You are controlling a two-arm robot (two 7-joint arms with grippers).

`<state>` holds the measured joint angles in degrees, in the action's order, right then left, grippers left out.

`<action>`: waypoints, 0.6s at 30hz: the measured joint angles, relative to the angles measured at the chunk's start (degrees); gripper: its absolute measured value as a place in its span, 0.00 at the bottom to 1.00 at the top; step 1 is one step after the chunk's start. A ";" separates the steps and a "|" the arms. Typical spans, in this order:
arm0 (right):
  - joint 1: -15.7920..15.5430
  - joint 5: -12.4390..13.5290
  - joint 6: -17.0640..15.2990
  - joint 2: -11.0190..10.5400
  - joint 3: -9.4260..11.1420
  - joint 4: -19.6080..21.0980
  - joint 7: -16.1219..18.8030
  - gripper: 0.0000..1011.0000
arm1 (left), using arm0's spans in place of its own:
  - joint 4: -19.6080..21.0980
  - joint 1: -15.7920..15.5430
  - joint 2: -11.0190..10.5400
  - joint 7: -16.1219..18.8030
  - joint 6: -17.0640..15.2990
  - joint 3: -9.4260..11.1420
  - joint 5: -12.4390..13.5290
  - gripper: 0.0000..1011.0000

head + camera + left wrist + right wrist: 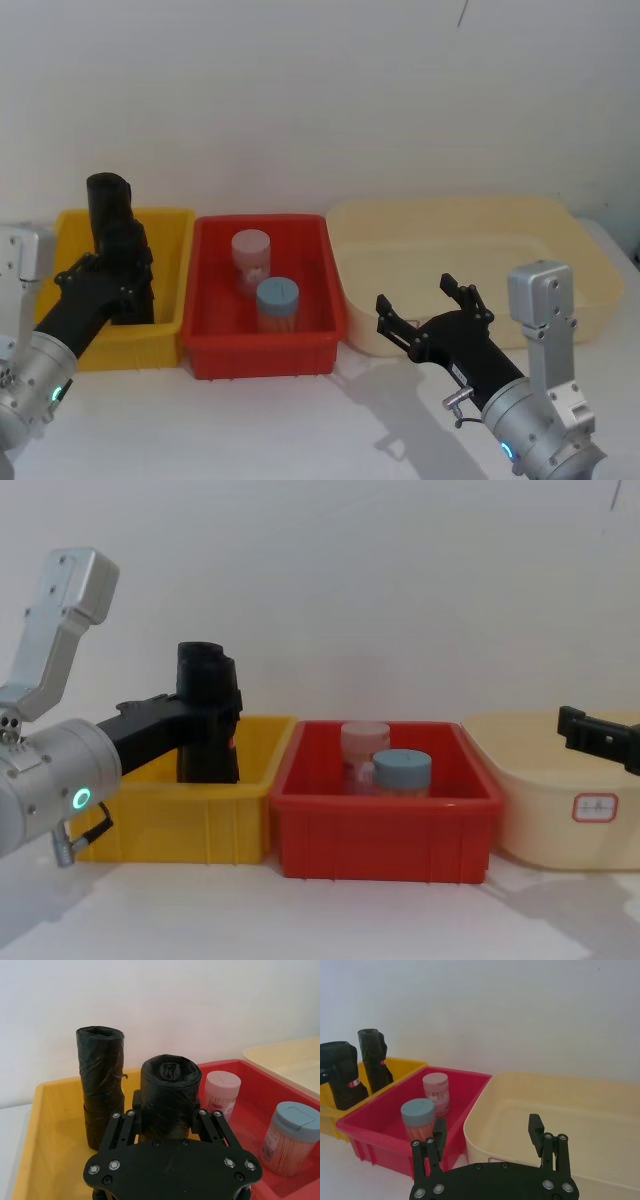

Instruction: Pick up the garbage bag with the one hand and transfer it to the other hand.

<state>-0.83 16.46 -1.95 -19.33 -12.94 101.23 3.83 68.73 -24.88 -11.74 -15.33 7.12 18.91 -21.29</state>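
The garbage bag (pixel 170 1092), a thick smooth black roll, stands upright in the yellow bin (pixel 47 1125). Its small red mark shows on the garbage bag (pixel 340 1077) in the right wrist view. My left gripper (pixel 168 1107), the one with the green ring, reaches into the bin with a finger pressed on each side of the roll, shut on it. In the head view the left gripper (pixel 128 265) sits over the bin's middle. My right gripper (pixel 416 292), blue-ringed, hovers open before the cream tub, holding nothing; the right gripper (pixel 487 1125) stands wide open.
A thinner wrinkled black roll (pixel 100 1090) stands just beside the bag in the same bin. The red bin (pixel 265 345) in the middle holds a pink-lidded jar (pixel 251 260) and a blue-lidded jar (pixel 277 303). A large cream tub (pixel 560 230) sits at the right.
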 joint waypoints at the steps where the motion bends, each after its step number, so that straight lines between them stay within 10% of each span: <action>1: -0.01 0.00 0.00 0.00 0.00 0.00 0.00 0.99 | -0.12 -0.05 0.07 -0.09 0.07 -0.04 -0.04 0.48; 18: 0.00 0.00 0.00 0.00 0.00 0.00 0.00 0.99 | 3.40 -0.93 -0.19 -0.68 -1.09 -0.28 1.36 0.38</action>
<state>-0.84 16.46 -1.95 -19.33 -12.94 101.23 3.83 72.12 -25.80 -11.93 -16.01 6.03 18.63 -19.94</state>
